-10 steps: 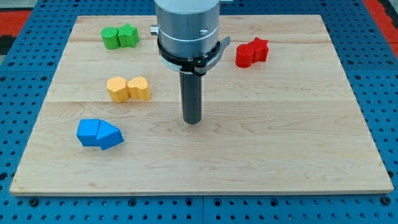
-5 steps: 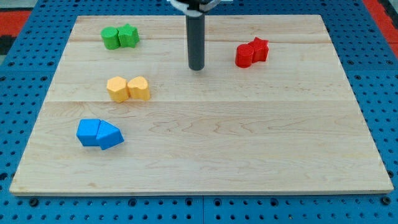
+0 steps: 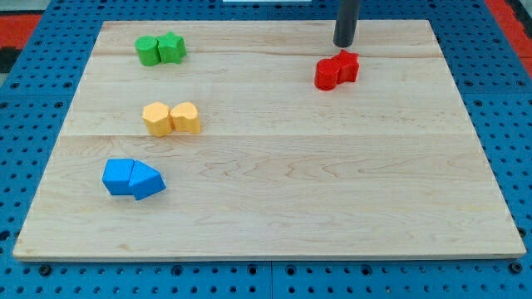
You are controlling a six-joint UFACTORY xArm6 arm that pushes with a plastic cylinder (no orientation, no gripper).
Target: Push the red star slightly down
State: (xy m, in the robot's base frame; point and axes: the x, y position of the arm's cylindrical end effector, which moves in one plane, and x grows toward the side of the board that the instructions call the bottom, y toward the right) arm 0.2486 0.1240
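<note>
My tip [image 3: 345,45] is a plain dark rod end with no jaws to open or close. The glossy red star-shaped block [image 3: 347,65] lies just at its 6 o'clock, near but apart, at about 1 o'clock on the pale wooden board [image 3: 274,191]. A rounded red block [image 3: 327,75] touches the star's 8 o'clock side. A straight push toward 6 o'clock looks right.
</note>
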